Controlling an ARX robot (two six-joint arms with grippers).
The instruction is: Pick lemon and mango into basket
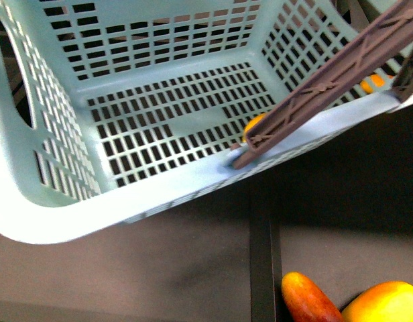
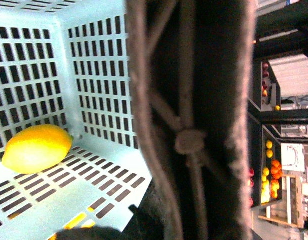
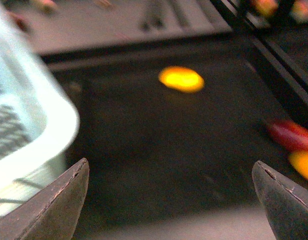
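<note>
The light teal basket (image 1: pixel 159 194) fills the upper part of the front view, tilted, with its brown ribbed handle (image 1: pixel 340 74) crossing the right side. The lemon (image 2: pixel 36 148) lies inside it on the slotted plastic; a yellow-orange patch (image 1: pixel 255 125) shows behind the handle. My left gripper (image 2: pixel 164 220) is shut on the basket's handle (image 2: pixel 189 120); its fingers are mostly hidden. Two mangoes lie on the dark shelf below, one red-orange (image 1: pixel 309 299) and one yellow-orange (image 1: pixel 385 303). My right gripper (image 3: pixel 171 200) is open and empty above the dark shelf, beside the basket's corner (image 3: pixel 39 135).
A blurred yellow oval fruit (image 3: pixel 181 79) lies farther along the dark shelf, with a red fruit (image 3: pixel 293 135) and an orange one (image 3: pixel 304 165) to one side. A black divider bar (image 1: pixel 263 255) runs across the shelf. Shelves of fruit (image 2: pixel 271 175) stand in the background.
</note>
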